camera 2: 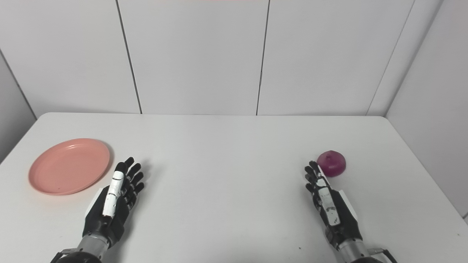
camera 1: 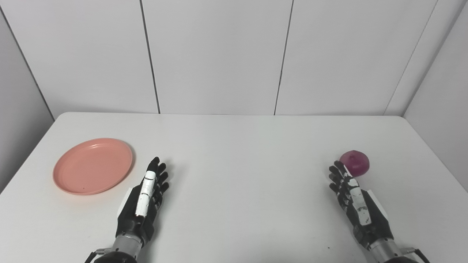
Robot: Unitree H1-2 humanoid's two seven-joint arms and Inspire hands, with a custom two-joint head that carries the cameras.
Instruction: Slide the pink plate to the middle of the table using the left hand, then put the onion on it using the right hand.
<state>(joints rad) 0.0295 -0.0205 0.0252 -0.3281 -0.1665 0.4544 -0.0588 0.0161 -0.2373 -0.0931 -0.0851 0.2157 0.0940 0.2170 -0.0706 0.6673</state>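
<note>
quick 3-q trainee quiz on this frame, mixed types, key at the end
1. True or false: the onion already sits on the pink plate.
2. Which hand is nearer the plate? A) left hand B) right hand
3. Fill in: both hands are ____ and hold nothing.

Key:
1. False. The onion rests on the table at the right side, the plate at the left.
2. A
3. open

Pink plate (camera 1: pixel 93 166), round, shallow, empty, lay flat just left of the left hand's fingers (camera 1: pixel 155 175); purple onion (camera 1: pixel 354 163), squat and domed, sat just beyond the right hand's fingertips (camera 1: pixel 338 171), untouched
</note>
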